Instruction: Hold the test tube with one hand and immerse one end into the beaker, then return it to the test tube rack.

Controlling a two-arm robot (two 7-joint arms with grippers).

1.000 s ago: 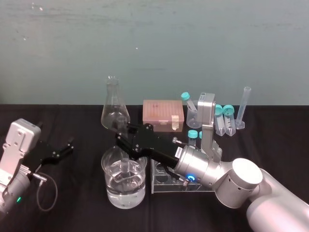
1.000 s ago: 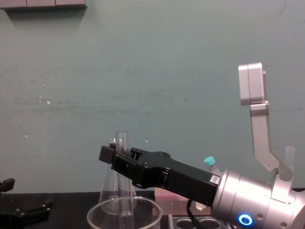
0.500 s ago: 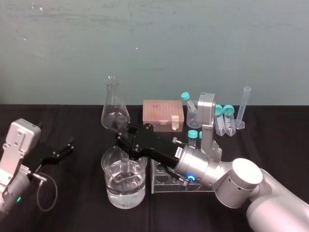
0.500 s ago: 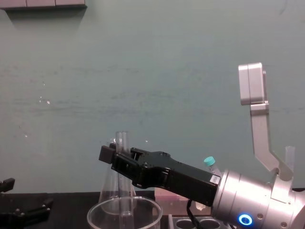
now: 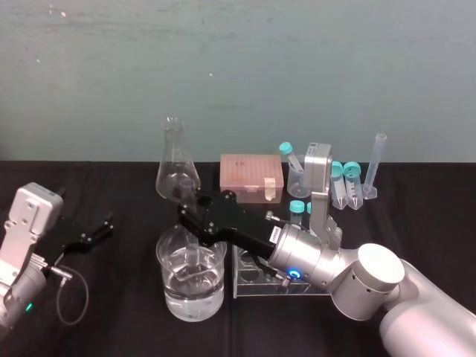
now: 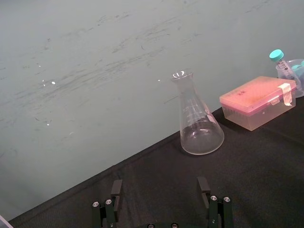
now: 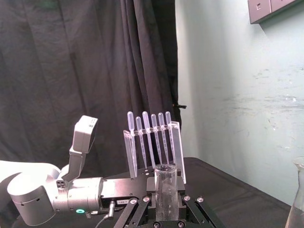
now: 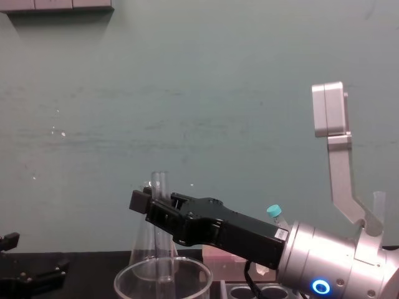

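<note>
The right gripper [image 5: 190,217] clamps a slim glass test tube [image 8: 161,184] near its open upper end. It holds the tube upright, with the rounded lower end dipped into the clear liquid of the beaker [image 5: 172,297] at the near centre of the black table. The test tube rack [image 5: 253,286] stands just right of the beaker. The left gripper [image 5: 91,235] rests at the left, fingers spread wide and holding nothing. Light, rigid, slick and easily cracked, the tube likely calls for a gentle grip high on its shaft.
</note>
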